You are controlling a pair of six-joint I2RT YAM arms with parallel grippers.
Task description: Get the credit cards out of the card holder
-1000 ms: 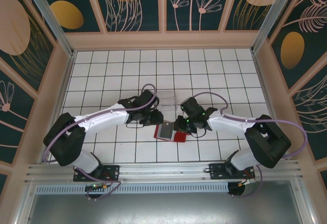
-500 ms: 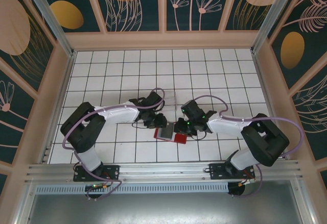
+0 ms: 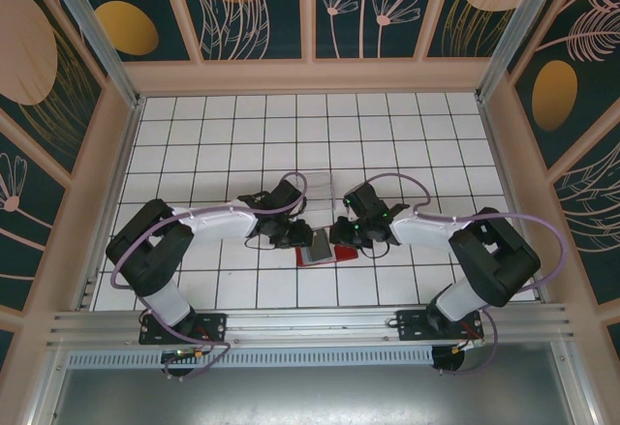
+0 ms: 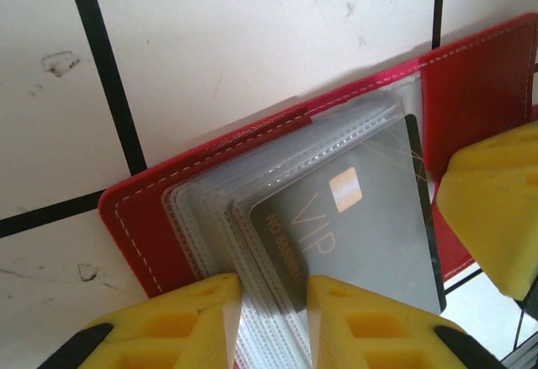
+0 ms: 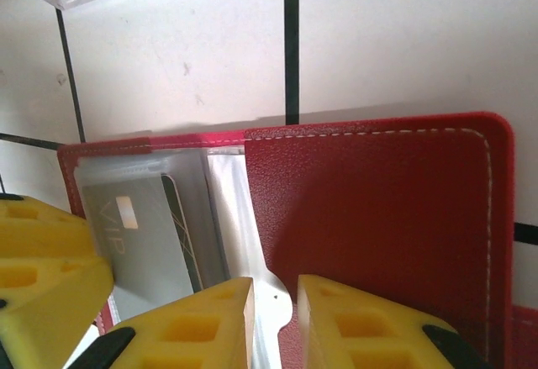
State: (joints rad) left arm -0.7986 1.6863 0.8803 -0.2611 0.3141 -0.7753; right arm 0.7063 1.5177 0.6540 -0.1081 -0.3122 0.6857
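1. White-tiled bench [image 3: 194, 144], black grid lines, teal floral walls [image 3: 252, 9] around.
2. Carries the red card holder [image 3: 317, 249], open, near-centre, on the near side of a clear plastic box [image 3: 315, 181].
3. Shows a grey VIP card [image 4: 353, 218] uppermost in the holder's clear sleeves [image 4: 210, 218].
4. Pinches the sleeves' left edge with the left end effector [image 4: 273, 323], fingers partly open.
5. Holds the right end effector at the red right flap's inner edge, likewise partly open.
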